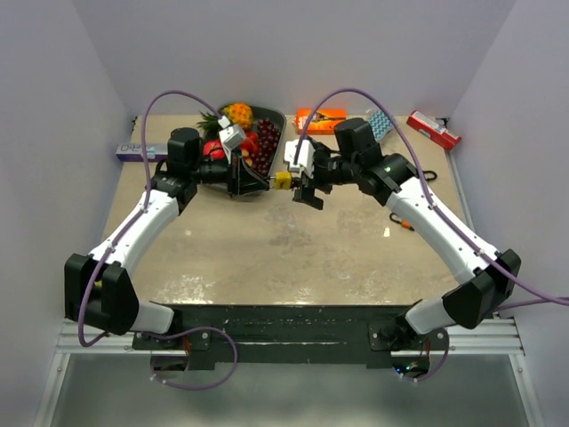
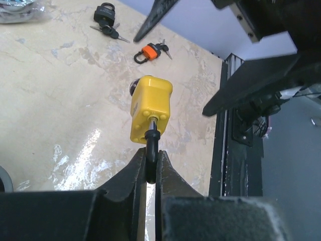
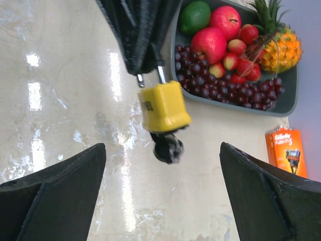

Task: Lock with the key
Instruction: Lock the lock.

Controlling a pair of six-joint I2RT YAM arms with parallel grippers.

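A yellow padlock (image 1: 282,181) hangs in the air over the middle of the table. My left gripper (image 1: 258,182) is shut on its black shackle (image 2: 150,150), and the yellow body (image 2: 150,108) points away from the fingers. A black key head (image 3: 168,146) sticks out of the padlock's (image 3: 164,106) underside. My right gripper (image 1: 307,189) is open. Its fingers (image 3: 55,196) stand wide on either side of the key head and a little short of it, touching nothing.
A grey tray (image 1: 277,120) of fruit stands at the back behind the left gripper. An orange razor box (image 1: 320,117), a blister pack (image 1: 380,124) and a red box (image 1: 433,129) lie at the back right. An orange padlock (image 2: 149,51) and a black padlock (image 2: 105,12) with keys lie on the table at the right.
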